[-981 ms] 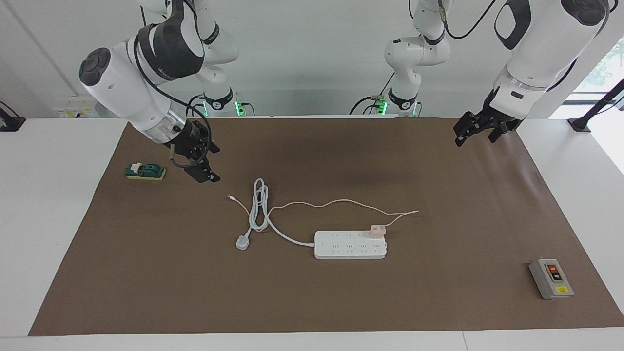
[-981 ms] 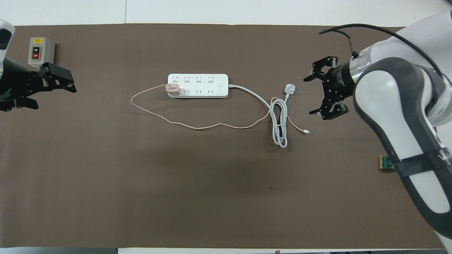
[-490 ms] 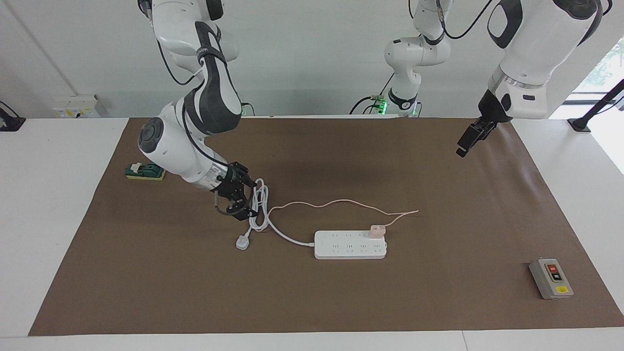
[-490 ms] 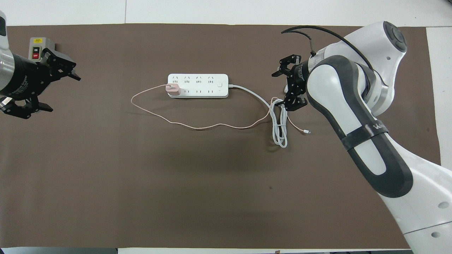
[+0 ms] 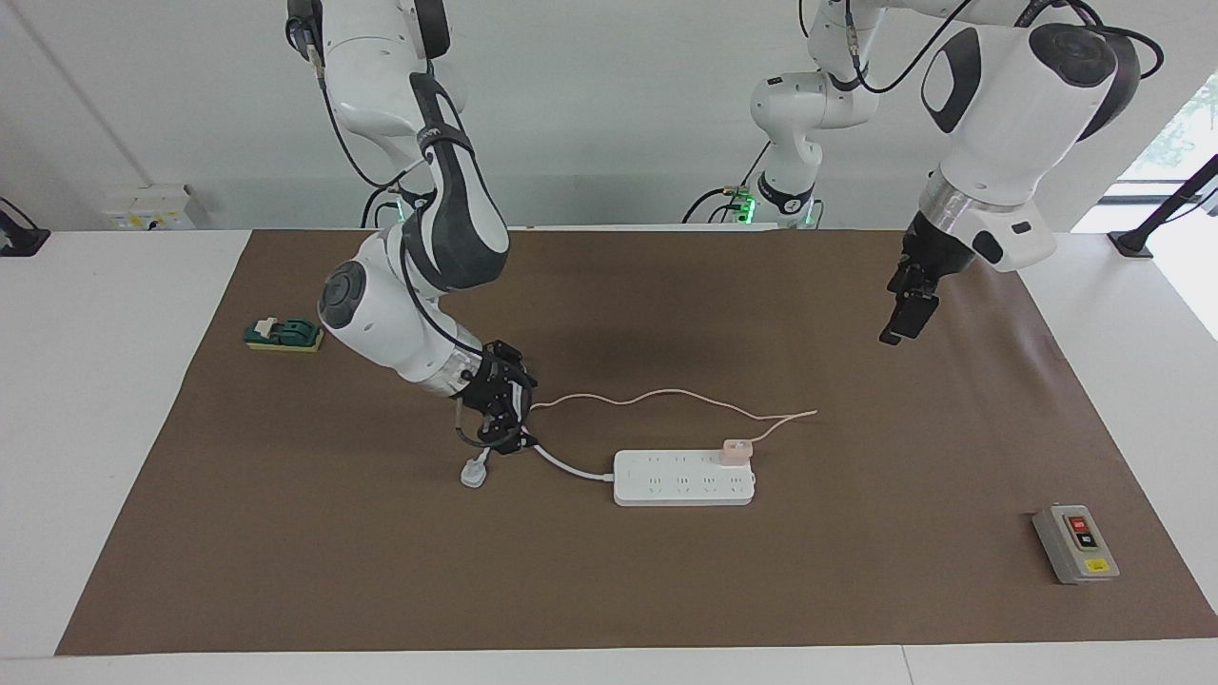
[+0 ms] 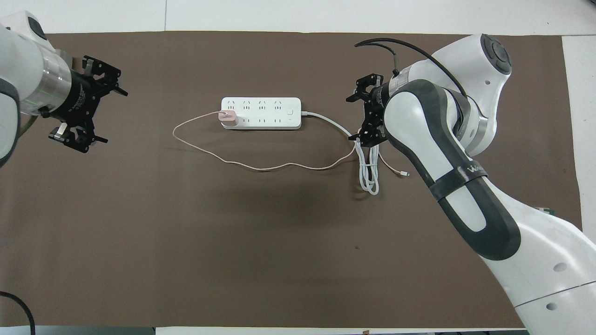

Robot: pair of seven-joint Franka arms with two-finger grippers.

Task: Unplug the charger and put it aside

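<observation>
The pale pink charger [image 5: 736,450] [image 6: 228,117] sits plugged into the white power strip [image 5: 683,478] [image 6: 260,113], at the strip's end toward the left arm. Its thin pink cable [image 5: 666,392] [image 6: 260,167] runs loosely across the mat to the coiled white cord [image 6: 369,172]. My right gripper [image 5: 500,414] [image 6: 354,118] is open and low over that coil, beside the strip's cord end. Whether it touches the cord I cannot tell. My left gripper [image 5: 904,319] [image 6: 109,111] hangs open above the mat toward the left arm's end, well apart from the charger and holding nothing.
A white three-pin plug [image 5: 473,472] lies just past the right gripper. A green switch block [image 5: 283,334] sits toward the right arm's end. A grey push-button box [image 5: 1075,543] stands toward the left arm's end, farther from the robots. A brown mat [image 5: 856,571] covers the table.
The right arm has swung down over the white cord coil. The left gripper has turned and shifted lower, toward the middle. The charger has not moved.
</observation>
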